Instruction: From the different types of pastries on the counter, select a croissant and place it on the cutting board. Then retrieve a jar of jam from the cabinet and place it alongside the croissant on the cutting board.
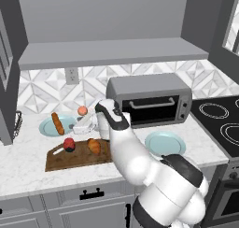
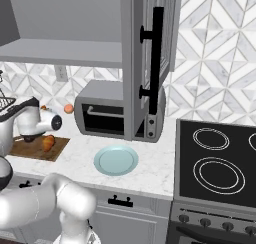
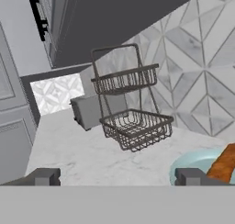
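Note:
The dark wooden cutting board [image 1: 60, 160] lies on the white marble counter [image 1: 23, 173]. On it the golden-brown croissant [image 1: 94, 146] lies just right of the dark red jar of jam [image 1: 69, 144], a small gap between them. My gripper [image 1: 78, 127] hovers above the board's back edge, pointing left toward the teal plate [image 1: 46, 127] that carries the long thin pastry [image 1: 57, 123]. In the hand view the gripper [image 3: 117, 177] is open and holds nothing, and that pastry [image 3: 224, 163] shows at the right edge. In the right base view the croissant [image 2: 48, 143] shows below my hand. The grey cabinet shelf [image 1: 112, 52] runs overhead.
A small orange ball [image 1: 82, 110] sits by the backsplash. A toaster oven [image 1: 149, 98] stands right of the arm, with a bare teal plate [image 1: 165, 143] in front of it. The stove [image 2: 220, 163] is at far right, a wire basket [image 3: 133, 99] at far left. An open cabinet door [image 2: 150, 63] hangs overhead.

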You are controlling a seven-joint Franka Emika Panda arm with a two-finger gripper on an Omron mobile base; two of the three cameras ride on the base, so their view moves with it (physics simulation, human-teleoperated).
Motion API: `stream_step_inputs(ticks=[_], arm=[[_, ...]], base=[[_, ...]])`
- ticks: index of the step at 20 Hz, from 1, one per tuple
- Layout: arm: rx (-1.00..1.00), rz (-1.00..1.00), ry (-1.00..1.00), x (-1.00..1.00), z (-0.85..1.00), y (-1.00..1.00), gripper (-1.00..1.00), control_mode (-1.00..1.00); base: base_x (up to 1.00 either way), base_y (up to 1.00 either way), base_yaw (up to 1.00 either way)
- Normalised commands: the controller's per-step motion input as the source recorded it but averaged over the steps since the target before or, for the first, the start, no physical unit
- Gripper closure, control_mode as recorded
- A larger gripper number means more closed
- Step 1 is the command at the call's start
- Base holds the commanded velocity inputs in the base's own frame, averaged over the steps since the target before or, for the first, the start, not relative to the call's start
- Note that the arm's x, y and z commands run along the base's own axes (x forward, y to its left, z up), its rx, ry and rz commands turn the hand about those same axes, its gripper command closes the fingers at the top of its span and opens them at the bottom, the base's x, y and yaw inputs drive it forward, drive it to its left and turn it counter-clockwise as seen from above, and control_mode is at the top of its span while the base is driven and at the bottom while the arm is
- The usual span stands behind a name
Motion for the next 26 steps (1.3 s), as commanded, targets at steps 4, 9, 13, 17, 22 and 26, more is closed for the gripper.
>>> stream_step_inputs(ticks=[4, 9, 13, 17, 22, 26], arm=[[0.03, -0.16, 0.16, -0.20, 0.55, -0.03, -1.00, -1.00], [-0.10, -0.04, 0.06, 0.00, 0.21, 0.25, -1.00, -1.00], [0.00, -0.18, 0.06, -0.01, 0.70, 0.00, -1.00, -1.00], [0.00, -0.25, 0.12, -0.12, 0.64, -0.01, -1.00, -1.00], [0.03, -0.23, 0.16, -0.24, 0.34, -0.15, -1.00, -1.00], [0.00, -0.04, 0.03, -0.10, 0.00, -0.01, -1.00, -1.00]], base=[[0.00, 0.00, 0.00], [0.00, 0.00, 0.00], [0.00, 0.00, 0.00], [0.00, 0.00, 0.00], [0.00, 0.00, 0.00], [0.00, 0.00, 0.00]])
